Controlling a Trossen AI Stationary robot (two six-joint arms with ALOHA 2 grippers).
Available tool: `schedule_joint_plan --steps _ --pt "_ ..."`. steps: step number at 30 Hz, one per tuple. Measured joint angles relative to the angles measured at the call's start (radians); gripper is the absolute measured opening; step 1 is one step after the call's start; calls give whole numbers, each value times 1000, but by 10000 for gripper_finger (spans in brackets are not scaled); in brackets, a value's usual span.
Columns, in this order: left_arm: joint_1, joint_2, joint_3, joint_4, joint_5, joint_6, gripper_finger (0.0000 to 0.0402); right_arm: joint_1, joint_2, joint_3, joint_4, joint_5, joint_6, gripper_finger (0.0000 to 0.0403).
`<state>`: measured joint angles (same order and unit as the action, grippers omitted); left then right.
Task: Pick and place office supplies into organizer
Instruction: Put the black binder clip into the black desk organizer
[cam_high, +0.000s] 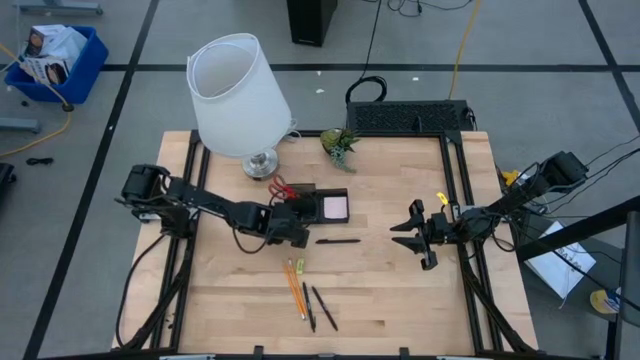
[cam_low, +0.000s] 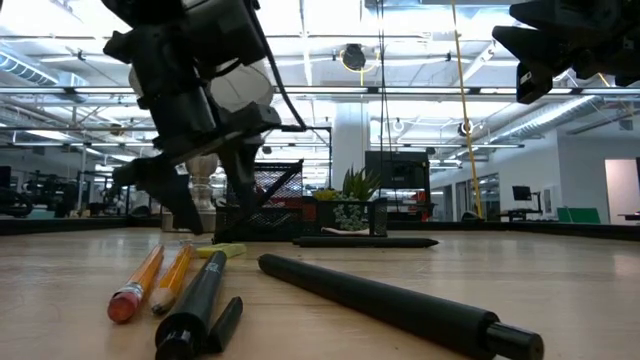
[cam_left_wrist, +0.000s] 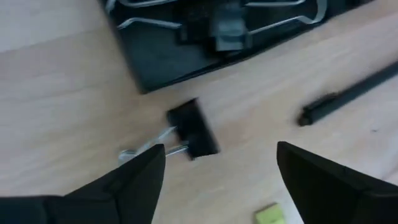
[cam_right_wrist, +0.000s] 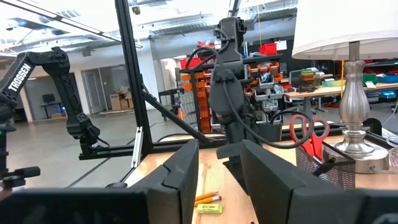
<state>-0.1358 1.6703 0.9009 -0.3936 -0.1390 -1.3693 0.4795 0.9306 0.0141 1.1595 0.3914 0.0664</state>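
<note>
The left gripper (cam_left_wrist: 214, 171) hovers with fingers spread wide over a black binder clip (cam_left_wrist: 193, 127), which lies on the table between and just ahead of the fingertips, beside the organizer (cam_left_wrist: 168, 59). The right gripper (cam_high: 428, 240) waits apart, fingers partly open, holding nothing

we see two dark jointed arms looped with black cables; another arm beyond the table bears white "trossen" lettering, and the fingers (cam_left_wrist: 130, 186) look matte black
</note>
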Motion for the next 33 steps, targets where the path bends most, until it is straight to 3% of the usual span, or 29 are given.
schedule_joint_plan --steps 11,26,33 --pt "42 66 3 -4 1 28 260 0 0 0 1 0 0 116" --pt "-34 97 2 51 2 4 81 0 0 0 1 0 0 116" --pt "-64 98 3 87 27 6 51 0 0 0 1 0 0 116"
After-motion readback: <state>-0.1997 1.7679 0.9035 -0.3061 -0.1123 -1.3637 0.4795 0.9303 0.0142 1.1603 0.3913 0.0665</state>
